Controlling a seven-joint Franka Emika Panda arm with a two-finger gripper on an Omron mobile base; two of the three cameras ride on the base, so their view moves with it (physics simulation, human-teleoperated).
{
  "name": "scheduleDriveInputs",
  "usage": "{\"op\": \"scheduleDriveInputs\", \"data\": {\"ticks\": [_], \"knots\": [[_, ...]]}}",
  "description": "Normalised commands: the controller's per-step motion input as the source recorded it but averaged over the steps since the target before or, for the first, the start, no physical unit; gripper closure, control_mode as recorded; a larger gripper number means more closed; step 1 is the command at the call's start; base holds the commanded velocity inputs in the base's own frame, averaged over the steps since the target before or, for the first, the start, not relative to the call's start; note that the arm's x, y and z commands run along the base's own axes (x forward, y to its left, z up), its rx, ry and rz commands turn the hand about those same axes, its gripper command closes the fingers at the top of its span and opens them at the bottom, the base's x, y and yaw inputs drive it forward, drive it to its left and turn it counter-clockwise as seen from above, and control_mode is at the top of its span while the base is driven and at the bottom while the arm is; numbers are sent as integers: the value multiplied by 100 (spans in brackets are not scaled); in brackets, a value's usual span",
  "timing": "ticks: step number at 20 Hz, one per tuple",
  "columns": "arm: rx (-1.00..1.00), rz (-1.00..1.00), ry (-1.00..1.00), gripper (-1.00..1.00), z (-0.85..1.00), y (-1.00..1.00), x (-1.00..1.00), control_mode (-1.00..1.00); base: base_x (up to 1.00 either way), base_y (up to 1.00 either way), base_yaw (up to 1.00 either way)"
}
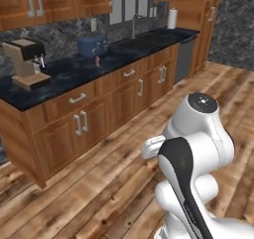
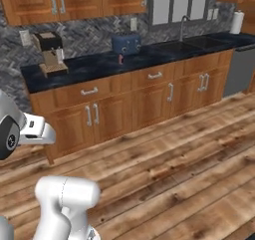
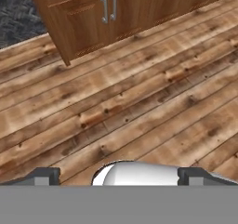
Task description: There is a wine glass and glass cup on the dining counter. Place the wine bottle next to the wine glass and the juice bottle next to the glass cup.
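Here the robot faces the wall counter (image 2: 99, 67), well short of it across a stretch of wooden floor (image 3: 139, 102), and that counter serves as the landmark for everything else. On its dark top, just in front of the blue toaster (image 2: 125, 43), stands the juice bottle (image 2: 120, 59), a small red-pink thing set back from the counter's front edge; in the left base view it shows at the same spot (image 1: 97, 61), beside the toaster (image 1: 92, 45). Toward the counter's left end sits a coffee machine (image 2: 49, 52), and toward its right end a sink with a tap (image 2: 183, 27) and a roll of paper towel (image 2: 238, 22). Nothing resembling a tall dark bottle, a tumbler or a stemmed glass can be made out on this counter, so the other task items probably lie elsewhere.

The arm is folded close over the base, likely a travel posture that keeps it from striking cabinets while driving. The gripper (image 3: 119, 183) points down at bare floor in front of the counter's lower cabinets (image 3: 107, 9); its two tips sit wide apart at the bottom of the hand view with nothing between them, so the fingers are released and empty.

My judgement is that the task has barely begun: the base must first come nearer the counter, opposite the toaster, before the small bottle can be reached.
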Motion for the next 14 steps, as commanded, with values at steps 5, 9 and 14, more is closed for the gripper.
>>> {"op": "scheduleDriveInputs", "data": {"ticks": [5, 9, 14], "knots": [[0, 0, 0, -100, 0, 0, 0, 100, 78, -19, -7], [0, 0, 0, -100, 0, 0, 0, 100, 83, -32, 0], [0, 0, 0, -100, 0, 0, 0, 100, 90, -34, 2]]}}
